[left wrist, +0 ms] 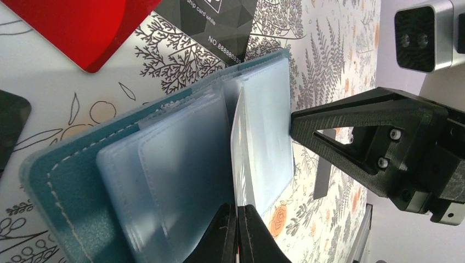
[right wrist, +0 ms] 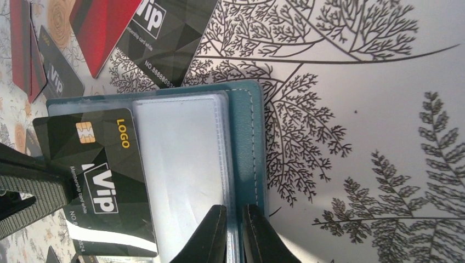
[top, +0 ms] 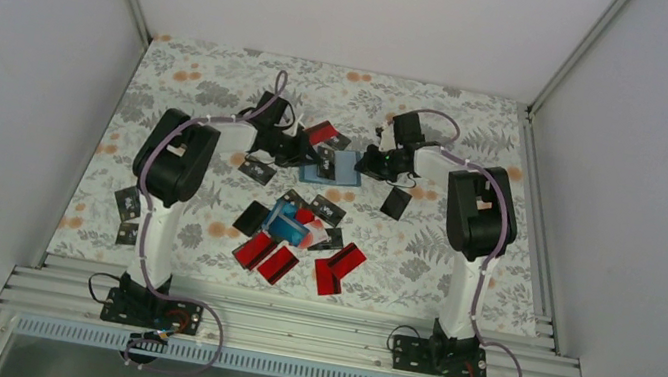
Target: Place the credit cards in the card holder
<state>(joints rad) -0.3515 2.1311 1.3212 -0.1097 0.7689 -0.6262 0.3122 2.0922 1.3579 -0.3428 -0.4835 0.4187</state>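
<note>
The teal-blue card holder (top: 331, 168) lies open at the table's far middle, its clear sleeves (left wrist: 181, 164) facing up. My left gripper (left wrist: 237, 219) is shut on a black credit card (right wrist: 98, 175), held on edge over the sleeves with its lower edge at a pocket. From the other side, my right gripper (right wrist: 236, 216) is part open around the holder's clear sleeves beside the teal cover (right wrist: 247, 137). Its fingers (left wrist: 351, 137) show in the left wrist view. More credit cards (top: 298, 231), red, black and blue, lie in a loose pile nearer the arm bases.
Just beyond the holder lie a red card (left wrist: 82, 27) and a black card (left wrist: 219, 22). A lone black card (top: 396, 202) sits right of the holder, and two black cards (top: 129, 207) lie at the left. Red cards (top: 338, 268) rest near the front rail.
</note>
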